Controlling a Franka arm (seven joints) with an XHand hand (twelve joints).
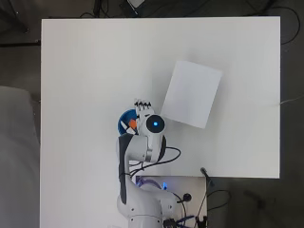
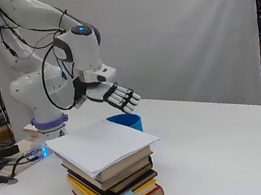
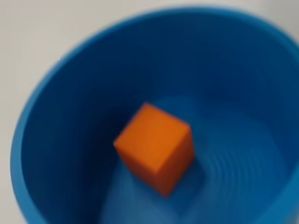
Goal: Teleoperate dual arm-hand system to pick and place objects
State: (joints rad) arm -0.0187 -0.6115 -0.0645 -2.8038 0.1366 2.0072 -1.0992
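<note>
- Standing near the middle of the white table (image 2: 238,134) in the side view is a stack of hardcover books (image 2: 116,183), with a white sheet of paper (image 2: 100,144) lying flat over the topmost book and overhanging it a little.
- Just behind that stack, partly hidden by it, sits a round blue plastic bowl (image 2: 127,122), upright on the tabletop.
- Inside the bowl lies a small orange cube (image 3: 156,147), resting on the bowl's floor a little off centre; the wrist view looks straight down into it, and the cube touches nothing but the bowl.
- Above the bowl hangs the black and white hand (image 2: 112,94), clear of the rim, its fingers stretched out nearly straight and slightly spread, pointing away from the arm and tilted a bit downward; nothing is held in it.
- From overhead, the hand (image 1: 143,108) sits over the right edge of the bowl (image 1: 124,121), and a sliver of the cube (image 1: 133,124) shows beside the wrist.
- The white robot arm (image 2: 43,92) rises from the table's edge at the left of the side view, bending over toward the bowl, with black cables looping along it.
- Farthest back hangs a white cloth backdrop (image 2: 184,27) behind the table.
</note>
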